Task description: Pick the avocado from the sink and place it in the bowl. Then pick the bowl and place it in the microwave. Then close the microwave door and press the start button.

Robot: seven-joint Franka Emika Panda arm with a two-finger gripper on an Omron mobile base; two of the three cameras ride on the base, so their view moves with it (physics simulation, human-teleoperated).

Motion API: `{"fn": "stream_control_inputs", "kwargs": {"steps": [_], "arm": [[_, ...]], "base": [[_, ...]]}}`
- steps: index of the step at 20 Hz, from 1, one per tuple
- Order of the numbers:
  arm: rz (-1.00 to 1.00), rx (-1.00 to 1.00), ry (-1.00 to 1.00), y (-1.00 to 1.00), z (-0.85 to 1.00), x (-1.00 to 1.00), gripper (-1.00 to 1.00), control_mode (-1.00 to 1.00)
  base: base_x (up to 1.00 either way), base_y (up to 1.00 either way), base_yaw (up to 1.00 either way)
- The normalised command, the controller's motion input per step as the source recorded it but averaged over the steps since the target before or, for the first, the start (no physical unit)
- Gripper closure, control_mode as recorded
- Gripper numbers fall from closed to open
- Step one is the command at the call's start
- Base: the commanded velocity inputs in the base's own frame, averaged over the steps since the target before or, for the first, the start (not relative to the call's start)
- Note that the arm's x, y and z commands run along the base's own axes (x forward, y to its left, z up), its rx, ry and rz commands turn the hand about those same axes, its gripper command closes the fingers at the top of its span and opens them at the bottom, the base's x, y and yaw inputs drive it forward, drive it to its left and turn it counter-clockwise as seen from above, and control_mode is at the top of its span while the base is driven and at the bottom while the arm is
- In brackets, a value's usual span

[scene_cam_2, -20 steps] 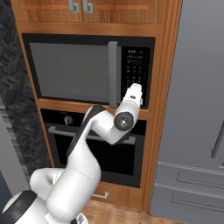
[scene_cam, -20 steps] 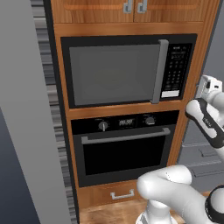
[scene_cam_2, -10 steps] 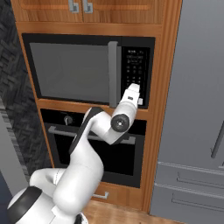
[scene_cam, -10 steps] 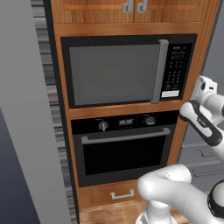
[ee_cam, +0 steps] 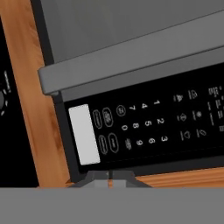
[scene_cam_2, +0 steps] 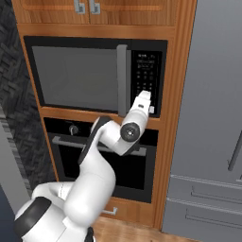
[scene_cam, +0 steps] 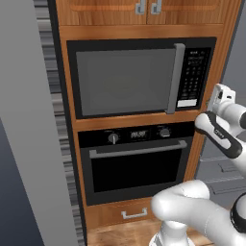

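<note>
Gripper [ee_cam: 109,176] jaws still shut, holding nothing, just off the microwave [scene_cam: 139,77] keypad [ee_cam: 144,127]; microwave door [scene_cam: 126,81] closed, handle beside; free air behind.

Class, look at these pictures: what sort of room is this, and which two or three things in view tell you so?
Most likely a home kitchen. A built-in microwave sits in a wooden cabinet above a black oven with knobs and a horizontal handle, and beside them stands what looks like a tall grey fridge.
</note>
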Motion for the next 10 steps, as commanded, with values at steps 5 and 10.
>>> {"fn": "stream_control_inputs", "kwargs": {"steps": [5, 10], "arm": [[0.01, 0.00, 0.00, -0.02, -0.18, -0.04, 1.00, -1.00], [0.00, 0.00, 0.00, 0.24, -0.06, 0.23, 1.00, -1.00]], "base": [[0.00, 0.00, 0.00], [0.00, 0.00, 0.00]]}}
